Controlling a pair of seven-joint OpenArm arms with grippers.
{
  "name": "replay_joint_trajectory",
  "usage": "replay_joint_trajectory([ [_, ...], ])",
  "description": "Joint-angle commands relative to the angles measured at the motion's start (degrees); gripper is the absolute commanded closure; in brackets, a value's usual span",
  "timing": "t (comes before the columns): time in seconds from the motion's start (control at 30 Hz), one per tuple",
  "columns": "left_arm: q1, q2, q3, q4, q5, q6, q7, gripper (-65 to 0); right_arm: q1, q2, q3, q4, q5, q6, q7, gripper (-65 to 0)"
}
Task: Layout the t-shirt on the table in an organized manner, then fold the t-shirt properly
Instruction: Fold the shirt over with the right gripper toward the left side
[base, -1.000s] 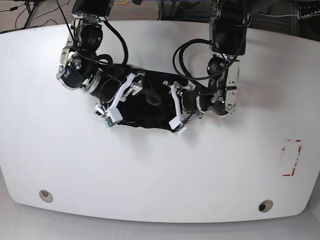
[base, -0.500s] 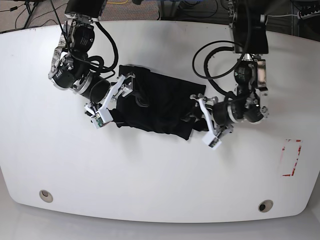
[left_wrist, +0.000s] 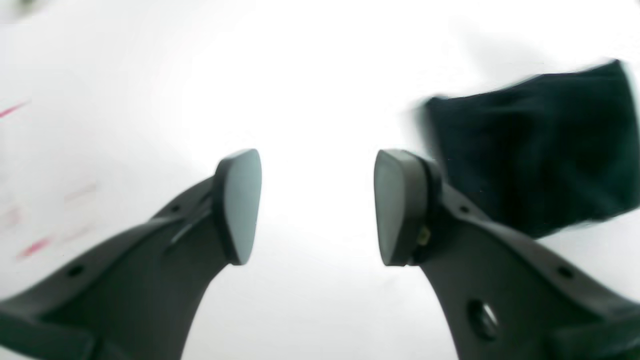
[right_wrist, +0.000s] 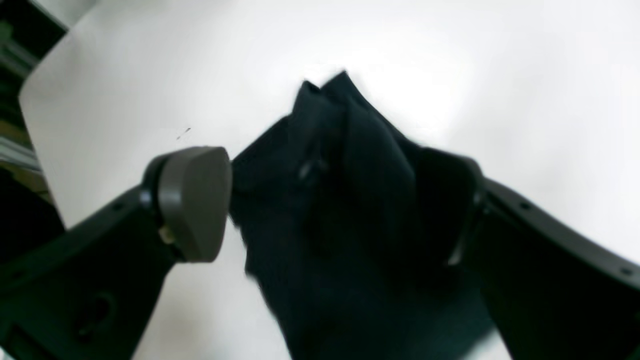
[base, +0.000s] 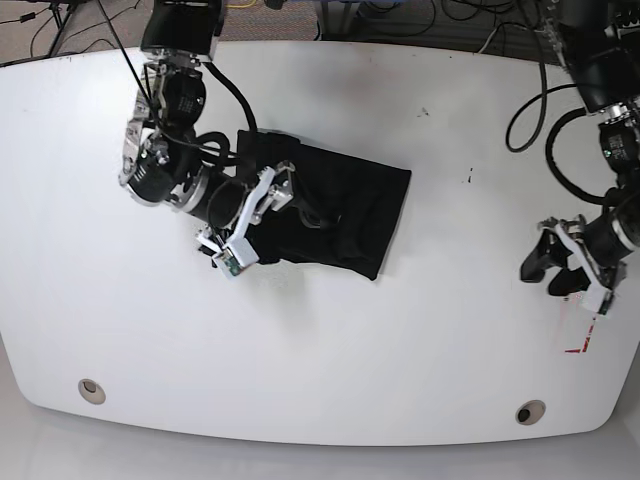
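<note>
We see the right gripper with its fingers spread wide and black cloth lying between them, over the left end of the t-shirt; the left gripper stands with its pads parted and only bare white surface between them, nothing held. The t-shirt lies bunched in a rough folded block on the table, left of centre in the base view; the left gripper sits well apart from it beside the red-and-white tape rectangle.
</note>
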Motion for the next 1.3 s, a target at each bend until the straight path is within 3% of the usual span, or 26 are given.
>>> replay_joint_trajectory([
  [0.0, 0.8, -2.5, -1.8, 0.7, -1.5, -0.2, -0.8, -33.9, 3.0, -0.8, -1.2, -1.4, -0.9, 0.1, 1.7, -55.5],
  [0.17, 3.3, -4.7, -4.5, 0.8, -1.5, -0.2, -0.8, -33.9, 7.5, -1.5, -6.4, -7.1, -6.2, 0.1, 4.5, -55.5],
  [0.43, 7.5, -4.8, -7.7, 0.8, -1.6, -0.2, -0.8, -33.9, 11.9, -1.5, -14.6, -18.8, -14.2, 0.1, 12.3, -55.3],
  [0.77, 10.9, -4.7, -8.8, 0.8, -1.4, -0.2, -0.8, -33.9, 15.4, -1.6, -15.4, -30.0, -19.9, 0.1, 20.6, -54.2],
  [0.9, 11.7, -4.7, -8.8, 0.8, -1.2, -0.2, -0.8, -33.9, 16.5, -1.6, -15.4, -32.2, -20.1, 0.1, 21.9, -42.6],
  [1.13, 12.3, -4.6, -8.8, 0.6, -1.2, -0.2, -0.9, -33.9, 17.7, -1.6, -15.3, -33.4, -20.1, 0.1, 22.0, -10.1],
  [1.27, 12.3, -4.6, -8.6, 0.6, -1.2, -0.2, -0.9, -33.9, 17.8, -1.6, -15.3, -32.9, -20.1, 0.1, 21.9, -1.7],
])
